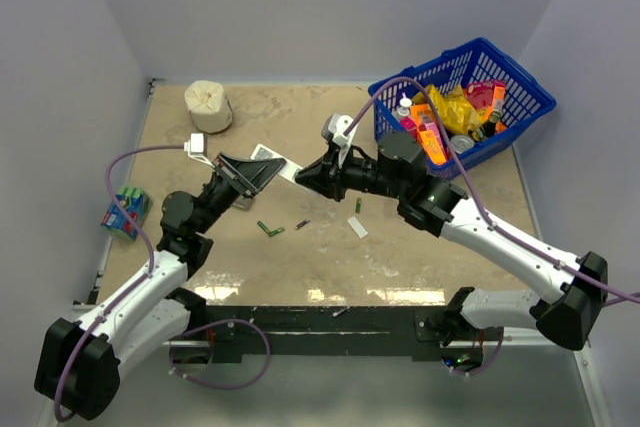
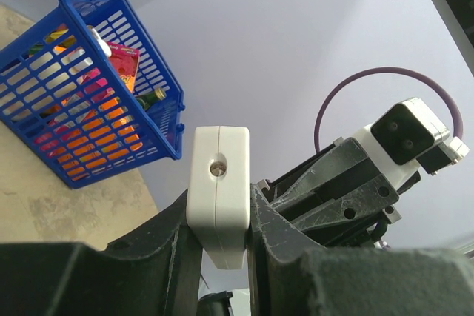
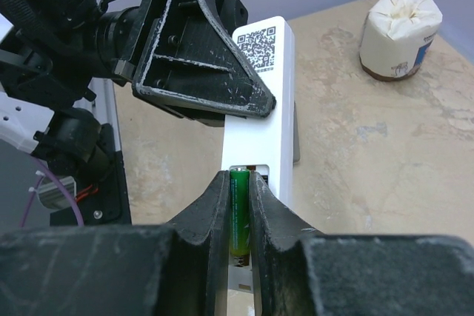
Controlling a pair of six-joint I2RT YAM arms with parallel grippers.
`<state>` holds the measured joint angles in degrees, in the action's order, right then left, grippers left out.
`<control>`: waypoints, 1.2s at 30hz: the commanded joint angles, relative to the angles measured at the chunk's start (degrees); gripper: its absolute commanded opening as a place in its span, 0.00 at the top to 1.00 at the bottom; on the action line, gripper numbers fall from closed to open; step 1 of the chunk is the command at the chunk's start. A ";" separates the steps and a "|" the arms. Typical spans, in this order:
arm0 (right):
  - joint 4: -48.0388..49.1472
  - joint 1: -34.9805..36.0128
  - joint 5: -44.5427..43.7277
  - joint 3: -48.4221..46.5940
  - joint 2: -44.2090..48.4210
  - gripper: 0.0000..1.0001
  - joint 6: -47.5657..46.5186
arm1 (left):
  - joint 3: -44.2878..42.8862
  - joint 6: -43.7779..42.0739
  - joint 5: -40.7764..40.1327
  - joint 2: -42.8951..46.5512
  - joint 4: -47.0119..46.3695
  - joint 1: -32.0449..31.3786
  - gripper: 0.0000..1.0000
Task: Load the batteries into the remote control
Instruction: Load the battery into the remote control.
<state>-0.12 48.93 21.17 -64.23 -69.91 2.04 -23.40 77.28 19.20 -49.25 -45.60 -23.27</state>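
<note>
Left fingers [image 2: 178, 238] are clenched on the remote control [image 2: 218, 197], pressing its two broad faces near one end. That end face, with a small round lens, points toward the left wrist camera. The remote control is held clear of the worktop [image 1: 300, 277], above its middle. Its QR-code face is up and its open compartment end is toward the right arm.

Right fingers [image 3: 211, 220] are clenched on one green battery [image 3: 238, 212]. The battery is in line with the remote control, with its far end at the compartment opening. Whether it is seated cannot be told.

Loose batteries lie on the worktop below the two arms:
- two green [image 1: 270, 229];
- one dark [image 1: 302, 224];
- one green [image 1: 358, 207].

A flat white piece [image 1: 357, 228] lies just beside the last of these. A wrapped battery pack [image 1: 125, 210] lies at the left edge. A blue basket [image 1: 520, 87] of packaged goods stands at the far right corner, and a paper roll [image 1: 208, 105] at the far left.
</note>
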 commanded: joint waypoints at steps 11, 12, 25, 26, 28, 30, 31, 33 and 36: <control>0.30 -0.32 0.89 0.68 1.88 0.84 1.21 | -1.91 0.33 -1.71 2.32 -4.23 0.15 1.00; 0.30 -0.32 0.89 0.33 1.88 0.84 1.03 | -1.83 0.33 -1.62 2.41 -4.32 0.15 1.00; -2.34 -0.32 1.07 -1.08 0.83 0.76 0.51 | -2.09 0.24 -1.01 2.41 -4.14 0.15 1.00; -2.43 -0.32 1.07 -1.16 0.83 0.75 0.51 | -2.00 0.24 -1.01 2.50 -4.14 0.15 1.00; -2.60 -0.32 1.07 -1.34 0.65 0.75 0.42 | -2.09 0.24 -1.01 2.41 -3.97 0.15 1.00; -2.60 -0.32 1.07 -1.25 0.65 0.74 0.42 | -2.09 0.24 -0.92 2.50 -4.05 0.15 1.00; -2.69 -0.32 1.07 -1.34 0.74 0.74 0.42 | -2.00 0.24 -0.92 2.50 -3.97 0.15 1.00; -2.78 -0.32 0.89 -1.34 0.83 0.73 0.42 | -2.00 0.16 -0.92 2.58 -3.70 0.15 1.00; -3.04 -0.41 -0.25 -1.60 1.18 0.68 0.51 | -2.00 -0.02 -0.92 2.67 -3.27 0.15 1.00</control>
<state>-1.08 48.73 22.11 -63.75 -69.30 2.83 -23.40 76.90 18.61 -48.21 -44.47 -23.27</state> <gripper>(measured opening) 0.299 0.298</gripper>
